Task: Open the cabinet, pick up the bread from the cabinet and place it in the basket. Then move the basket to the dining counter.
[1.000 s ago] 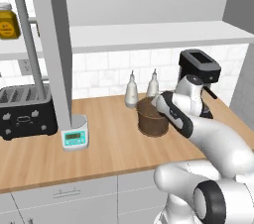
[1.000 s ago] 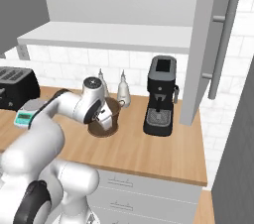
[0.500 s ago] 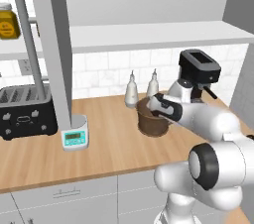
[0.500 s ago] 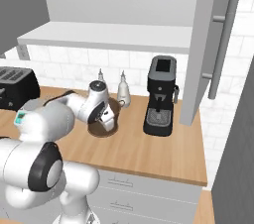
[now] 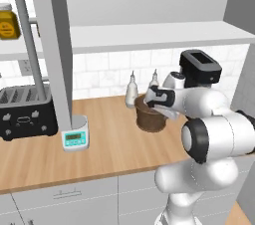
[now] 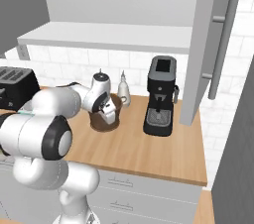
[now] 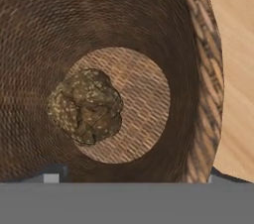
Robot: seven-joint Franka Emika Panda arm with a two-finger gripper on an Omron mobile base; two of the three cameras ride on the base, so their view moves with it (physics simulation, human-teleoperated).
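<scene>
White tiles are backing the light wood bench (image 5: pixel 109 144), with a pale shelf running above it under the cabinet (image 5: pixel 55 45), whose door is standing open.

To the left of the claw, a black toaster (image 5: pixel 25 112) is sitting on the bench, and a small teal kitchen scale (image 5: pixel 75 134) is lying between the toaster and the claw. Two pale bottles (image 5: pixel 132 89) are standing just behind the claw, against the tiles.

The claw (image 5: pixel 158 103) is hovering over the mouth of the basket (image 5: pixel 150 117), right at its rim. The base views are not showing the finger tips, and in the hand view only slivers of them are peeking in at the lower corners, spread wide apart, so the claw is looking open and is carrying nothing.

Straight below the claw, the bread (image 7: pixel 87 106) is lying on the lighter woven floor of the basket, a lumpy, speckled brown roll sitting off-centre and touching the darker woven wall (image 7: pixel 163 29).

To the right of the claw, a black coffee machine (image 6: pixel 161 96) is standing on the bench, near the basket but apart from it.
</scene>
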